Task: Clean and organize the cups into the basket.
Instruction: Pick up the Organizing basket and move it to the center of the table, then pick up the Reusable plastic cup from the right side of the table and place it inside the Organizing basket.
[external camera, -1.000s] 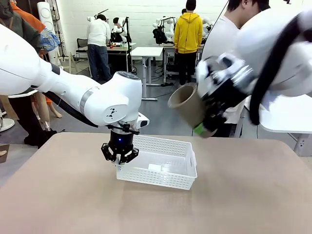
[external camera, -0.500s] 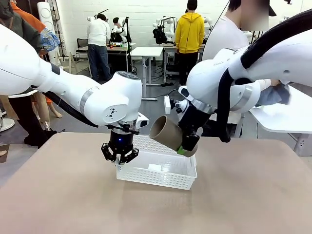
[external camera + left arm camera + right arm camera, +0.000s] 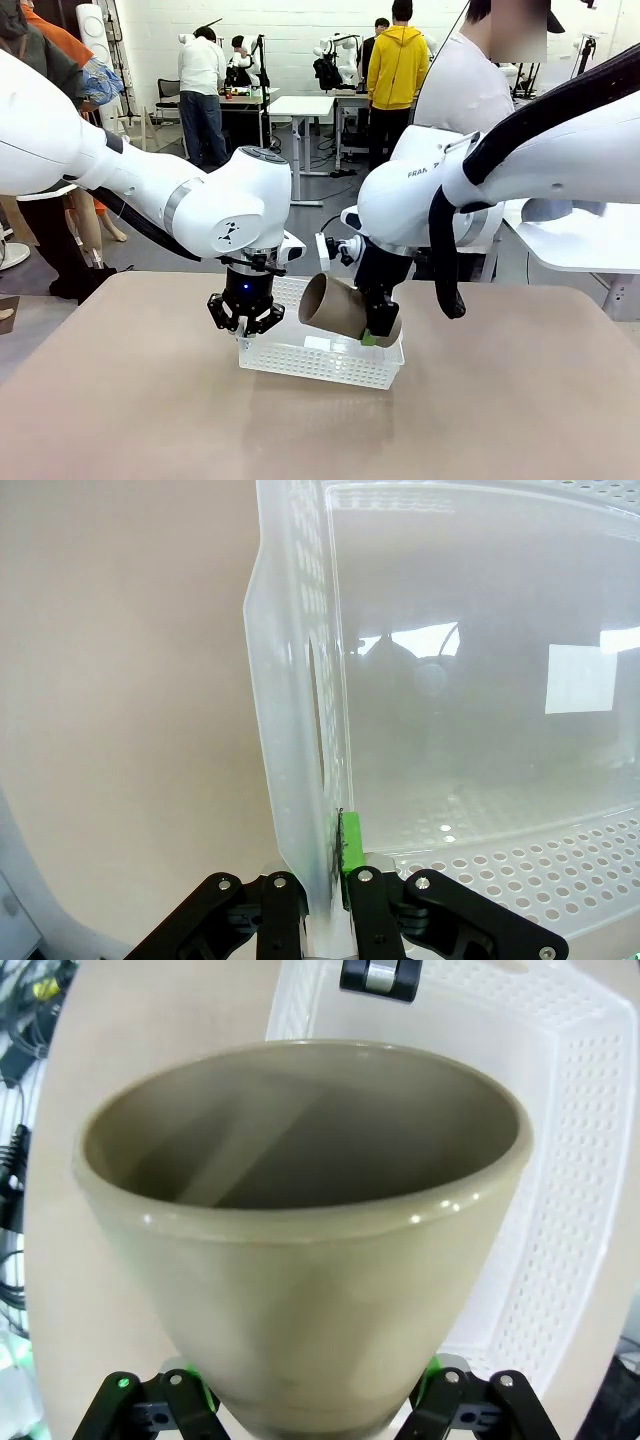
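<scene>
The white lattice basket (image 3: 330, 358) sits mid-table. My left gripper (image 3: 245, 318) is shut on the basket's left rim; in the left wrist view its fingers (image 3: 345, 880) pinch the basket wall (image 3: 300, 740). A tan-brown cup (image 3: 335, 306) lies tilted on its side just above the basket's right half, mouth toward the left. My right gripper (image 3: 378, 332) is shut on the cup's narrow base. The right wrist view looks into the cup's mouth (image 3: 300, 1130), with the basket (image 3: 580, 1160) below and the gripper's own fingers (image 3: 170, 1400) at either side of the base.
A person in a white shirt (image 3: 470, 90) stands behind the far table edge at the right. The tan table (image 3: 150, 420) spreads out around the basket. A white table (image 3: 590, 235) stands at the far right.
My right arm has swung down and left with the cup, from high at the right to just over the basket. The left gripper has stayed on the basket rim.
</scene>
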`<act>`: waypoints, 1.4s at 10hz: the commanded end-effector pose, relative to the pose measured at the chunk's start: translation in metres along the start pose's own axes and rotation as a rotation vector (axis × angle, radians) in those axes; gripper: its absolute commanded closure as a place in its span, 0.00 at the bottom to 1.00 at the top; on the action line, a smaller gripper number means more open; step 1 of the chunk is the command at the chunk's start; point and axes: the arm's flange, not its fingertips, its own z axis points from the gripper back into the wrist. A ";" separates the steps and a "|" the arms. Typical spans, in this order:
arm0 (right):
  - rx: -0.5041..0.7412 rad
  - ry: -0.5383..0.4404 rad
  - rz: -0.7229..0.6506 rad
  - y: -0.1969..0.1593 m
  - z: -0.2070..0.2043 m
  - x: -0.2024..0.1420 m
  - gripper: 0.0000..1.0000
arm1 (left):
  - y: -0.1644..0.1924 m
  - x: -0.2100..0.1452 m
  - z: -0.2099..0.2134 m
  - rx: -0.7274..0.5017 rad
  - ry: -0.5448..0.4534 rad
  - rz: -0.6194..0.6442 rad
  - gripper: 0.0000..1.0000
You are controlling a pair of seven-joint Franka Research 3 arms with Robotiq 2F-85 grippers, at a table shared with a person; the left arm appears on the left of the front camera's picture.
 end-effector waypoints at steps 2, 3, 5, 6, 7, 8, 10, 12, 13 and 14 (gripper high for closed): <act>0.006 0.057 -0.020 -0.014 -0.011 0.013 0.20 | -0.001 0.000 0.001 0.000 -0.002 -0.001 1.00; 0.008 0.058 -0.031 -0.021 -0.017 0.013 0.20 | -0.001 0.000 0.001 0.000 -0.002 -0.001 1.00; 0.028 0.040 -0.063 -0.034 -0.027 0.015 0.20 | -0.001 0.000 0.001 0.000 -0.002 -0.001 1.00; 0.043 0.037 -0.070 -0.038 -0.031 0.017 0.20 | -0.001 0.000 0.001 0.000 -0.002 -0.001 1.00; 0.057 0.036 -0.075 -0.041 -0.035 0.018 0.20 | -0.001 0.000 0.001 0.000 -0.002 -0.001 1.00; 0.064 0.034 -0.091 -0.044 -0.038 0.017 0.20 | -0.001 0.000 0.001 0.000 -0.002 -0.001 1.00; 0.081 0.018 -0.104 -0.046 -0.037 0.013 0.00 | -0.001 0.000 0.001 0.000 -0.002 -0.001 1.00; 0.087 0.002 -0.110 -0.046 -0.033 0.010 0.00 | -0.001 0.000 0.001 0.000 -0.002 -0.001 1.00; 0.082 -0.011 -0.106 -0.044 -0.029 0.011 0.00 | -0.001 0.000 0.001 0.000 -0.002 -0.001 1.00; 0.079 -0.043 -0.102 -0.040 -0.018 0.009 0.00 | -0.001 0.000 0.001 0.000 -0.002 -0.001 1.00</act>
